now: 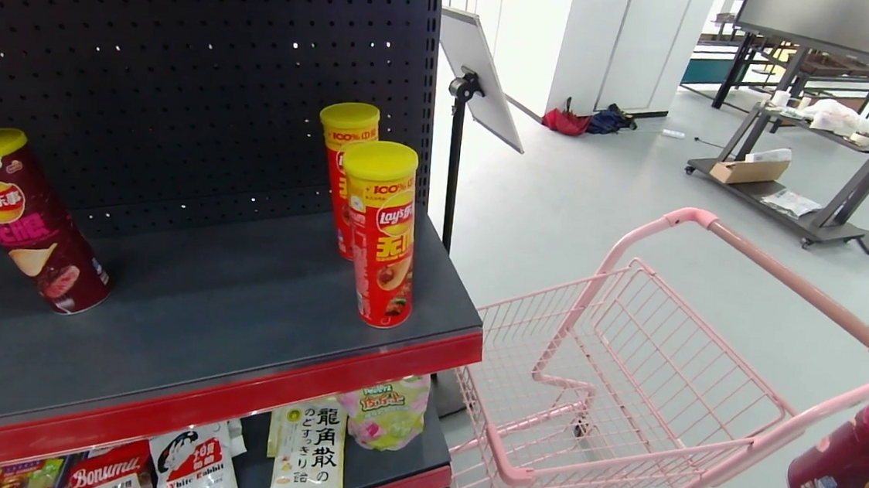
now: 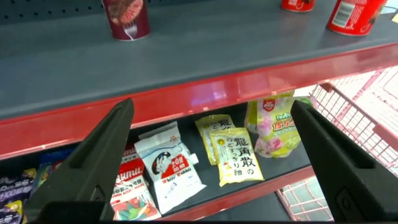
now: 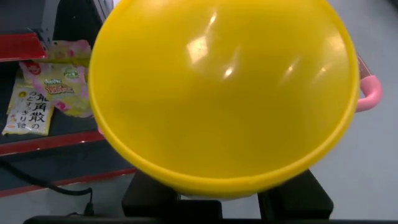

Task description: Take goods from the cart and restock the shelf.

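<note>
I find the head view brightly and evenly lit from overhead: the pale floor carries a soft sheen and faint shadows, and pinpoints of light pierce the dark pegboard. Wide-angle distortion tilts the leftmost can outward and stretches the held can. White glare spots mark the yellow lid. The lower shelf sits in shade beneath the red lip, which bears a pale reflection.

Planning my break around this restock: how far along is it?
Done: a shelved maroon can and two red cans stand on the shelf. In hand: the right gripper holds a second maroon can by the cart. Left: shelving it; the cart's visible basket looks empty. The left gripper is open.
</note>
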Tool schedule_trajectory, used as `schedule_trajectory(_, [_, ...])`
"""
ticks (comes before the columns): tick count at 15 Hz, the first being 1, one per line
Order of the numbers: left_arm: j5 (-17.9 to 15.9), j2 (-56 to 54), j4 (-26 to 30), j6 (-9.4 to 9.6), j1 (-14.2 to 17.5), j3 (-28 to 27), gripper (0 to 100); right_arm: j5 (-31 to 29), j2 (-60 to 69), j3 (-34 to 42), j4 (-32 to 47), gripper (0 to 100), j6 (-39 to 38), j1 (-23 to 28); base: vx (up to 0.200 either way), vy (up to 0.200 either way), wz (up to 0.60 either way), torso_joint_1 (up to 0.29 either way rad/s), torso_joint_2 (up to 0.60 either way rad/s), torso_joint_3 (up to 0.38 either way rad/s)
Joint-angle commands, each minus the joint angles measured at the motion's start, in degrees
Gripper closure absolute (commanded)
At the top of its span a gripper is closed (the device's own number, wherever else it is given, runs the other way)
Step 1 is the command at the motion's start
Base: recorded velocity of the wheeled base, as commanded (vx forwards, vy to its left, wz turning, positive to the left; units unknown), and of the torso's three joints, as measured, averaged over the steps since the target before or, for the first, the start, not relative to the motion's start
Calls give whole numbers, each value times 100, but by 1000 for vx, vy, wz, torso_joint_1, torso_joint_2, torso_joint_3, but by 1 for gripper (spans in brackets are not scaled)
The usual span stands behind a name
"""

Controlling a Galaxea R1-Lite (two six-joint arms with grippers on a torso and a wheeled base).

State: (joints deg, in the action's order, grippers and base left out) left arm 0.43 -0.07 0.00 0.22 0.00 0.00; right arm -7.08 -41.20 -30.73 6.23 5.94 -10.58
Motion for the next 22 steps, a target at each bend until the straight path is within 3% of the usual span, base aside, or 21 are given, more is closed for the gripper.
schedule_trajectory(1, [1,7,0,-4,0,0,0,5,-28,23,1,100,4,-5,0,0,0,163,-373,-222])
schedule_trajectory(11, [1,7,0,-4,0,0,0,181,7,111,-8,100,39,3,0,0,0,146,-329,-188])
schedule_trajectory(20, [1,7,0,-4,0,0,0,190,95,322,-25,100,48,3,0,0,600,9,-6,-6])
schedule_trajectory(22, [1,7,0,-4,0,0,0,190,350,533,-25,100,-5,30,0,0,0,0,0,0])
